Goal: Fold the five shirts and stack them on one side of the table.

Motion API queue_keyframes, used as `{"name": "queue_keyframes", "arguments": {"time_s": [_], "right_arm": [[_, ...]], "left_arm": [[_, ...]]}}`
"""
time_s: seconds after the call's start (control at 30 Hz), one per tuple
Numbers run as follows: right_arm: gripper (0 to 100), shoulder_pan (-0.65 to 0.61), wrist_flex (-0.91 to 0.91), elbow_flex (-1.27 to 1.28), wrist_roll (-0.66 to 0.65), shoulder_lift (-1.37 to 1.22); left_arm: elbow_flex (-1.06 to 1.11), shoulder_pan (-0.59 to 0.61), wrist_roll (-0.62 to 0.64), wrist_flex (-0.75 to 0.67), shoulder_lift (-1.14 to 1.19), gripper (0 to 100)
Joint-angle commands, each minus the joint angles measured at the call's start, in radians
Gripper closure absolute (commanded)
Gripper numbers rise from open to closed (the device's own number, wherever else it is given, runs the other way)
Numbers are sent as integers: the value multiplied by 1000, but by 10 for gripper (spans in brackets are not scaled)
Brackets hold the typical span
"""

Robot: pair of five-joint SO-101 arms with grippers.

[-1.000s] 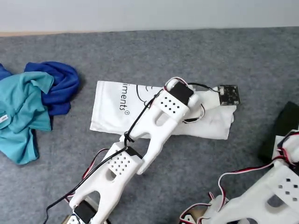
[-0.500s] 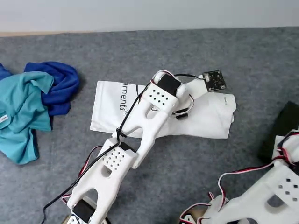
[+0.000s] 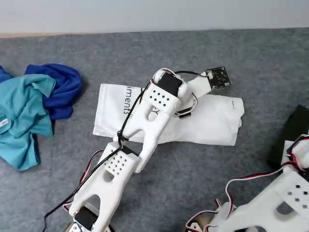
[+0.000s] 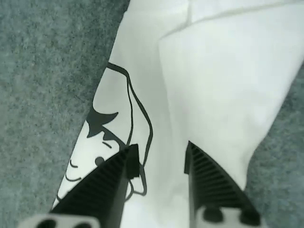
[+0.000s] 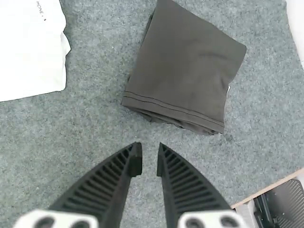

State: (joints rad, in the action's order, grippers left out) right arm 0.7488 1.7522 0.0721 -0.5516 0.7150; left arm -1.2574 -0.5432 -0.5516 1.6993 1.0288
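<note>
My left tool (image 4: 160, 149) is partly open with nothing between its fingers. It hangs above the white shirt (image 4: 213, 71), and I cannot tell whether the tips touch the cloth. One fingertip (image 4: 130, 154) sits over the black line drawing (image 4: 126, 118) printed on the shirt, the other over plain white fabric. In the high view the left arm (image 3: 161, 99) reaches across the middle of that shirt and hides the tool under its wrist.

My right tool (image 5: 148, 149) is barely ajar, with only a narrow slit between the fingers, and it holds nothing. It hovers over bare grey desk (image 5: 71, 123), just short of the folded dark shirt (image 5: 185, 71), whose hemmed edge faces the tips. A corner of the white shirt (image 5: 28, 47) lies off to one side, apart from the dark one. In the high view the right arm (image 3: 270, 203) sits at the near right corner.

From above, the white shirt (image 3: 212, 121) lies flat, folded into a long band across the middle of the desk (image 3: 241, 53). The dark shirt (image 3: 294, 130) lies at the right edge, near the white shirt's end but not touching it. Well apart at the left edge, a teal shirt (image 3: 24, 116) and a blue shirt (image 3: 58, 89) lie crumpled and unfolded, with the teal one partly over the blue.
</note>
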Motion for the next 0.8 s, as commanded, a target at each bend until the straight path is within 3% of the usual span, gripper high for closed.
{"name": "queue_keyframes", "arguments": {"time_s": [0.0, 0.2, 0.5, 0.77], "right_arm": [[934, 2, 39, -44, 5, 25], [934, 2, 39, -44, 5, 27], [934, 5, 39, -44, 5, 27], [934, 4, 39, -44, 5, 27]], "left_arm": [[-45, 26, 12, 55, -69, 846], [-28, 37, 12, 57, -52, 910], [202, -6, 11, -8, -49, 914], [-16, 60, 11, 3, -58, 914]]}}
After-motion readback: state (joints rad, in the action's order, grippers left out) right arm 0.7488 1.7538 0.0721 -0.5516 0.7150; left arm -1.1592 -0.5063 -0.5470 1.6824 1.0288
